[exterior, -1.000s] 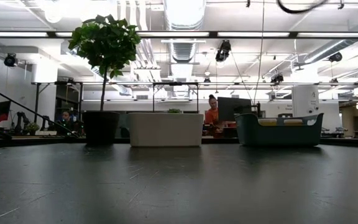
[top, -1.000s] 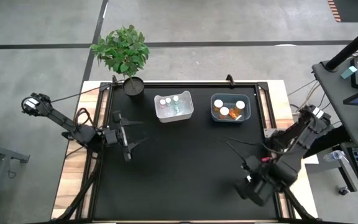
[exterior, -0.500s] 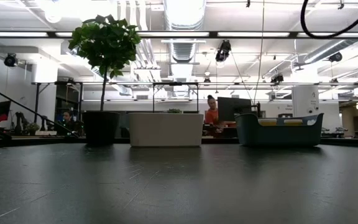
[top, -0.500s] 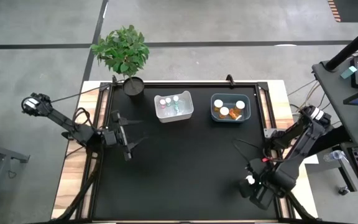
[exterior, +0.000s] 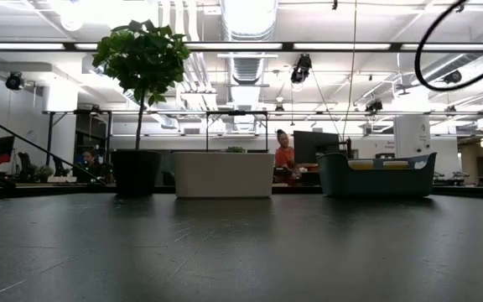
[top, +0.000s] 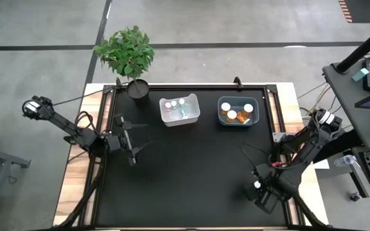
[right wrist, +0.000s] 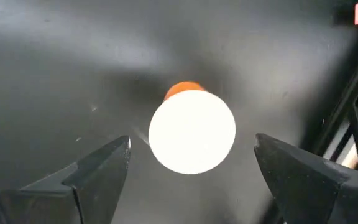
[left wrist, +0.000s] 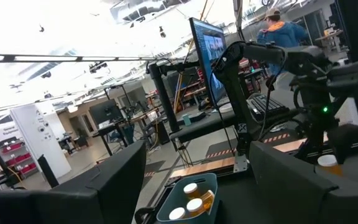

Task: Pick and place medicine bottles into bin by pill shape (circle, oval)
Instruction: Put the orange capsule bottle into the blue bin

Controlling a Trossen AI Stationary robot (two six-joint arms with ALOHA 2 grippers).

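An amber bottle with a white cap (right wrist: 192,131) stands upright on the black table near its near right corner (top: 256,185). My right gripper (right wrist: 192,142) is above it, pointing down and open, with one finger on either side of the cap and clear of it. My left gripper (top: 135,142) is open and empty at the table's left side. The white bin (top: 180,110) holds whitish bottles, and the blue-grey bin (top: 238,110) holds amber bottles. Both bins stand at the far edge.
A potted plant (top: 128,54) stands at the far left corner, left of the white bin. The left wrist view shows the blue-grey bin (left wrist: 188,199) and the right arm over the bottle (left wrist: 328,163). People sit in the room beyond the table (exterior: 285,155).
My right arm has folded in toward the table's right edge, with its gripper staying over the near right corner. The bottle's white cap now shows beside the gripper in the high view.
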